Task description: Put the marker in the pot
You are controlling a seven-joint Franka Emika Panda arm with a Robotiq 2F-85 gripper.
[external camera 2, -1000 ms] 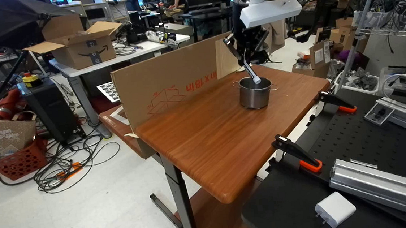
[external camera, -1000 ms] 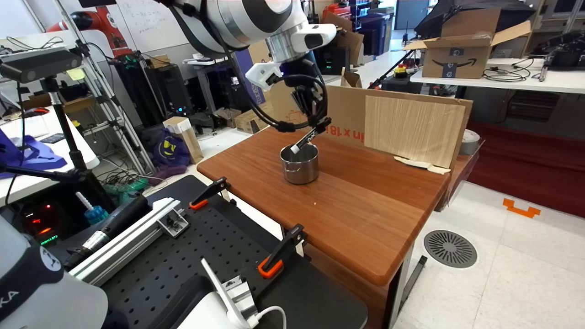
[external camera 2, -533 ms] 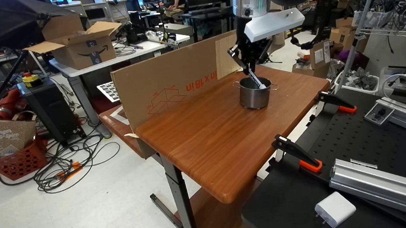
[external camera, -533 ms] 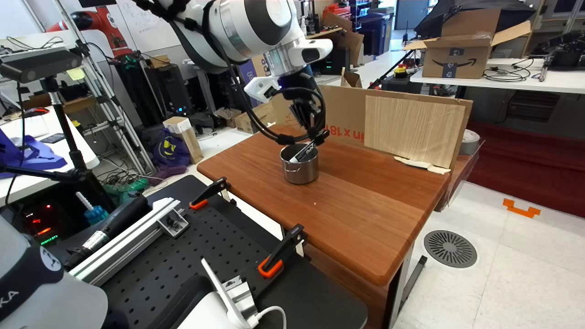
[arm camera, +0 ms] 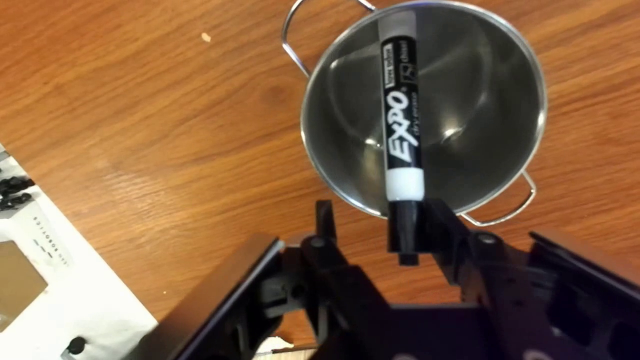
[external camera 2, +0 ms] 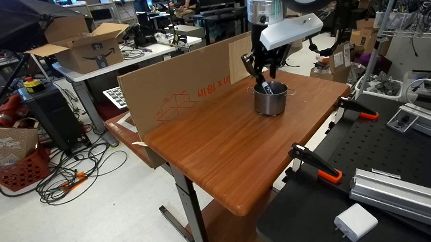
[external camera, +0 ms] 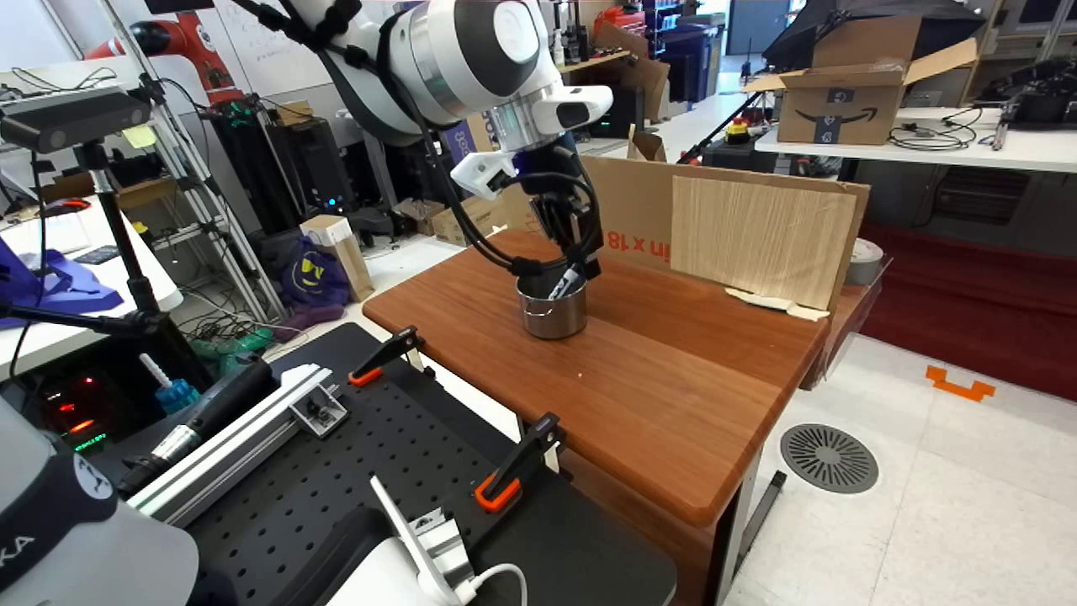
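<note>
The pot is round and silvery with thin loop handles; it stands upright on the wooden table in both exterior views [external camera: 551, 318] [external camera 2: 270, 104] and in the wrist view [arm camera: 460, 100]. The black marker with a white band and grey end slants down into the pot in both exterior views [external camera: 564, 284] [external camera 2: 267, 89]. In the wrist view the marker [arm camera: 401, 110] has its black cap end over the rim, against or close beside the right-hand finger. My gripper [arm camera: 382, 215] is open just above the rim, with a gap between marker and left-hand finger; exterior views show it too [external camera: 582, 263] [external camera 2: 266, 74].
A cardboard sheet [external camera 2: 181, 83] stands along the table's back edge. The wooden table [external camera: 656, 362] extends around the pot. Black and orange clamps [external camera: 520, 463] sit at its edge by the black perforated board [external camera: 353, 480].
My gripper has come down to the pot and its fingers have opened. The marker has moved from above the rim to partly inside the pot. The pot has not moved.
</note>
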